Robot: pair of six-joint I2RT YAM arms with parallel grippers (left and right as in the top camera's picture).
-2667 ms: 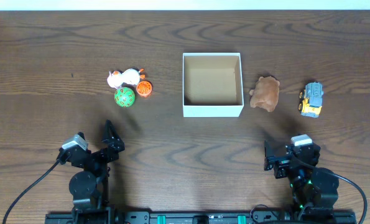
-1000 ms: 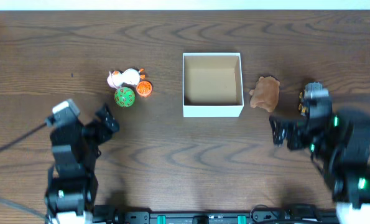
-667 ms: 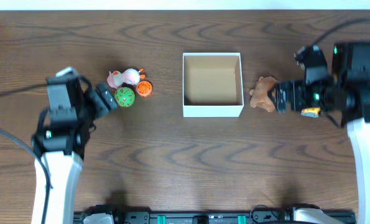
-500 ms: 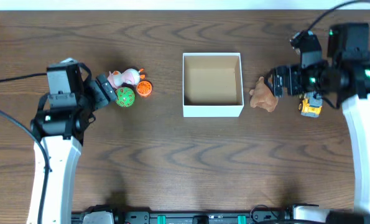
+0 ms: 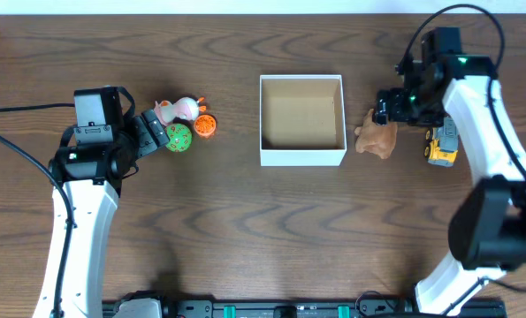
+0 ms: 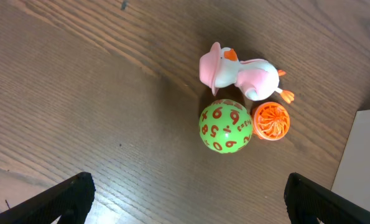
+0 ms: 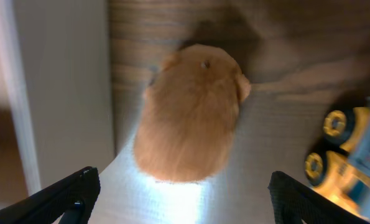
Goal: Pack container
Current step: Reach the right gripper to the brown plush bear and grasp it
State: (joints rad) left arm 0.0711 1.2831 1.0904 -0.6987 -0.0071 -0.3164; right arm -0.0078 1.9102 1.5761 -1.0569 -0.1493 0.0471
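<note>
The container [image 5: 302, 157] stands in the middle of the dark wooden bench [image 5: 245, 230], open side up. Its walls are white and its floor is tan cardboard.

The right pincer [image 5: 388, 110] is just beside the right wall of the container, over a brown plush animal [image 5: 377, 134]. This toy lies close to that wall. In the right wrist view the pincer [image 7: 188, 196] is spread wide and holds nothing. The plush animal [image 7: 194, 112] lies ahead, between the lines of the two fingers, and the container wall [image 7: 60, 93] runs along the left side. A yellow toy truck [image 5: 442, 141] stands to the right of the plush animal, apart from it.

The left pincer [image 5: 152, 134] is well apart from the container, on its left side. Three toys lie between them: a green ball with orange numbers [image 5: 178, 137], an orange lattice ball [image 5: 205, 127] and a pink and white duck [image 5: 179, 109]. In the left wrist view this pincer [image 6: 188, 196] is also wide open and grips nothing. The green ball [image 6: 226, 126] lies nearest to it and touches the orange ball [image 6: 272, 120]. The duck [image 6: 237, 71] lies just behind both.
</note>
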